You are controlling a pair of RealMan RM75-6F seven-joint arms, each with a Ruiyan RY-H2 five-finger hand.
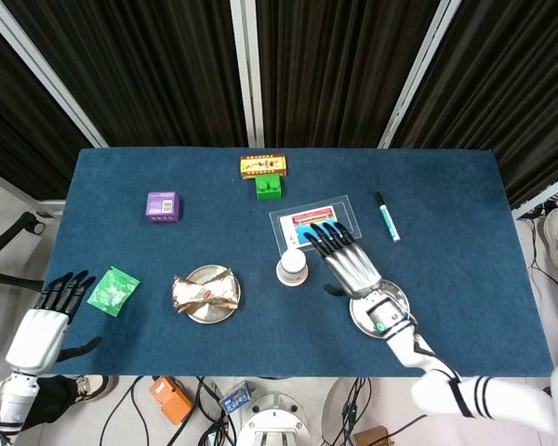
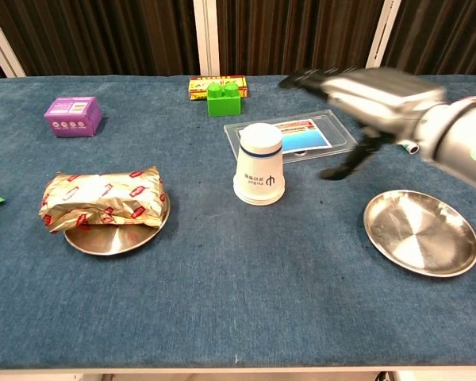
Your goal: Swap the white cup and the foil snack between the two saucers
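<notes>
The white cup [image 1: 292, 268] [image 2: 259, 165] stands upside down on the blue cloth, between the two saucers, touching neither. A foil snack [image 1: 205, 291] [image 2: 102, 198] lies on the left saucer [image 1: 210, 309] [image 2: 115, 238]. The right saucer [image 1: 383, 315] [image 2: 421, 232] holds nothing. My right hand [image 1: 345, 258] [image 2: 363, 94] hovers right of the cup with its fingers spread, holding nothing. My left hand [image 1: 48, 316] is over the table's left edge, fingers apart and empty.
A clear card sleeve [image 1: 315, 224] [image 2: 297, 136] lies behind the cup. A marker [image 1: 386, 216], a green brick [image 1: 269, 185] [image 2: 223, 100] with a snack box [image 1: 263, 165], a purple box [image 1: 163, 204] [image 2: 73, 116] and a green packet [image 1: 113, 290] lie around.
</notes>
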